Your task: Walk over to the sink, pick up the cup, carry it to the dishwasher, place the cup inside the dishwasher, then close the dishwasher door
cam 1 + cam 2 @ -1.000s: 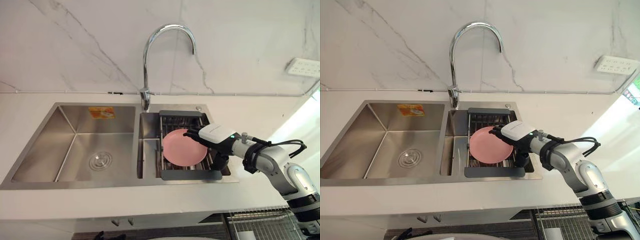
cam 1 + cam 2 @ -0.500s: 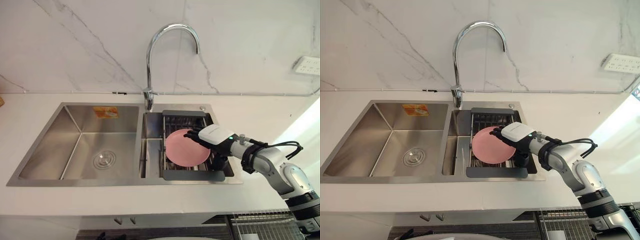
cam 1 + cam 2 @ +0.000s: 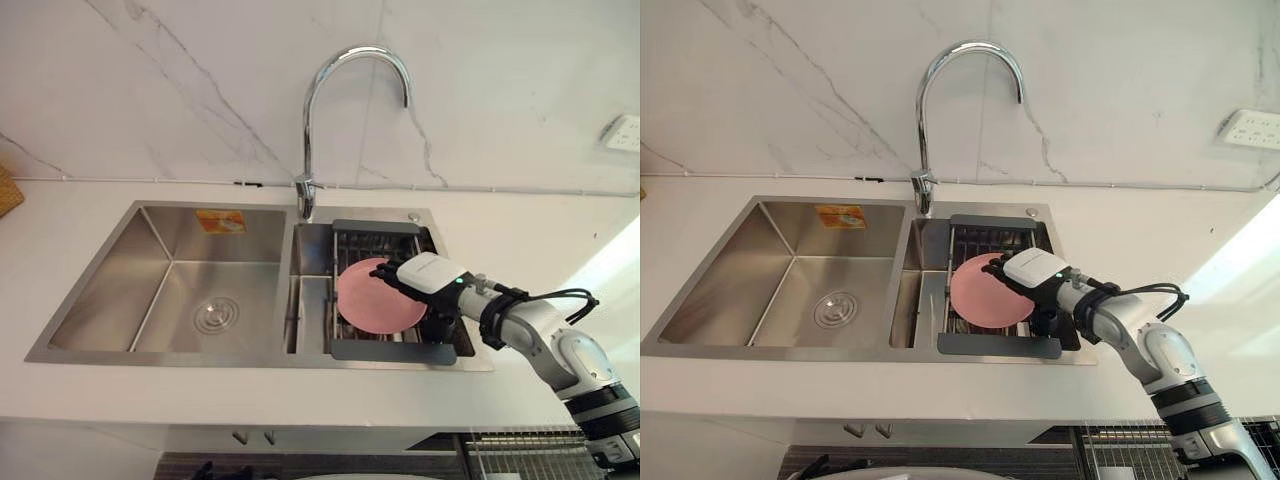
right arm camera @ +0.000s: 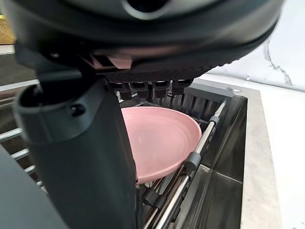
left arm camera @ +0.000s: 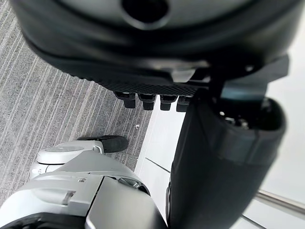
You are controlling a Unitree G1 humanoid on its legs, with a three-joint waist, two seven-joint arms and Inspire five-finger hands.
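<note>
Nearest, low over the grey ribbed floor (image 5: 43, 95): left hand (image 5: 224, 157), fingers relaxed, holding nothing.

Next, past the white worktop (image 3: 300, 395) and the front edge of the double steel sink (image 3: 160, 300): right hand (image 3: 432, 276), reaching into the right basin. Fingers (image 4: 143, 88) loose, not closed round anything, held over the near rim of a pink plate (image 3: 372, 296), with the thumb off to one side of that rim. Cannot tell whether the fingertips touch it.

Just beyond the fingertips: the plate itself, resting on the bars of a dark drain rack (image 3: 386, 351) set across the right basin. Round, so no long axis; hollow side up, slightly tilted.

Farther past the fingers: chrome gooseneck tap (image 3: 330, 85) between the basins, against the marble wall.

Against half a second ago: whole scene shifted a little in the head views, so a move of the camera; hand and plate lie together as before.
</note>
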